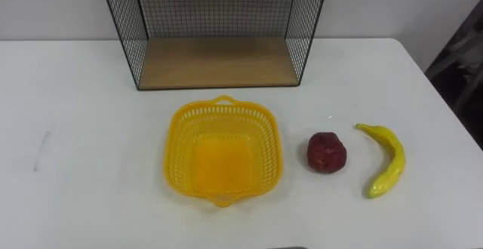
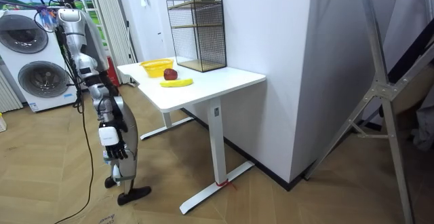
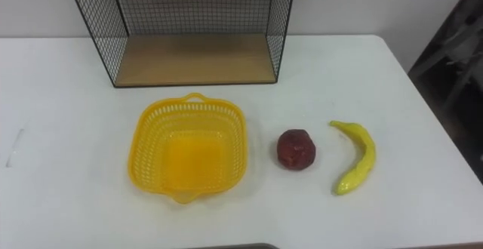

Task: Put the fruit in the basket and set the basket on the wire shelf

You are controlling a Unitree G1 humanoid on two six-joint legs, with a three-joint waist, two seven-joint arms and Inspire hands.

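The robot stands on the wooden floor a little way off the white table [image 2: 224, 81], at the room view's left, with two washing machines [image 2: 30, 64] behind it; its right hand [image 2: 116, 151] hangs at its side, lower than the table top and well apart from everything on it; I cannot tell from here whether its fingers are spread or pressed together, and it holds nothing that I can see. Up and to the room view's right of that hand lie the things on the table: the yellow basket [image 1: 181, 151] sits empty and upright, handles front and back; the dark red fruit [image 1: 327, 152] rests just beside it on the robot's right, not touching it; the banana [image 1: 386, 162] lies beyond the fruit, near it but apart; the wire shelf [image 1: 219, 62] stands farthest from the hand, behind the basket, its wooden board bare.
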